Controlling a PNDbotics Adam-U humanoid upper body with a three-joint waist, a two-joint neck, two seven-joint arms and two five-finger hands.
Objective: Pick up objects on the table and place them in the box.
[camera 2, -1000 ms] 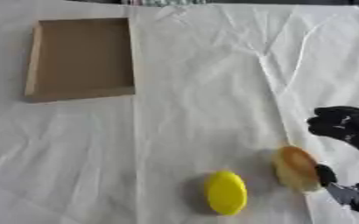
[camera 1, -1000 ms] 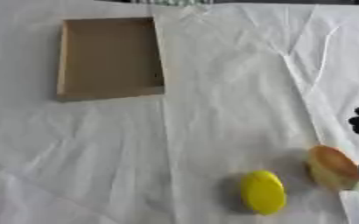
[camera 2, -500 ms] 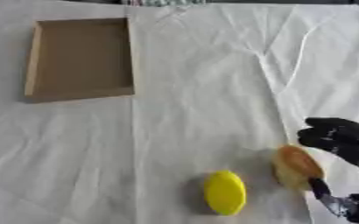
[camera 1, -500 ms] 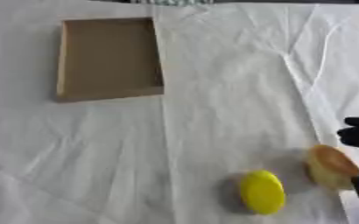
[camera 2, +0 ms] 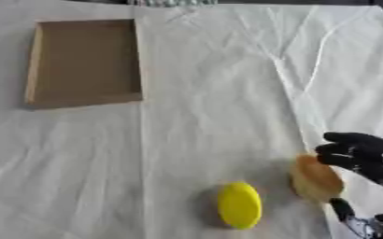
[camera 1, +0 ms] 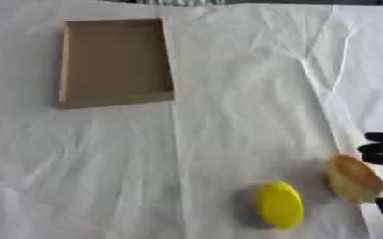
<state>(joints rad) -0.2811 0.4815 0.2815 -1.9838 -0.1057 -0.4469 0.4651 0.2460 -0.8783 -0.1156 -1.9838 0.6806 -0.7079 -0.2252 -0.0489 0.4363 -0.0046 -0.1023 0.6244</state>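
An orange-tan rounded object (camera 2: 315, 178) lies on the white cloth at the lower right. Left of it lies a yellow oval object (camera 2: 240, 204). My right hand (camera 2: 366, 158) comes in from the right edge and sits around the tan object: its fingers are just above and beside it, its thumb (camera 2: 342, 209) below it. The fingers are spread and have not closed on the object. The brown cardboard box (camera 1: 64, 65) is at the upper left and holds nothing. My left hand is in neither view.
A white creased cloth (camera 1: 244, 93) covers the whole table. A dark strip and a pale patterned thing (camera 1: 182, 2) show at the far edge.
My right hand has moved left and down toward the tan object, so its fingers and thumb now bracket it. The objects and the box have not moved.
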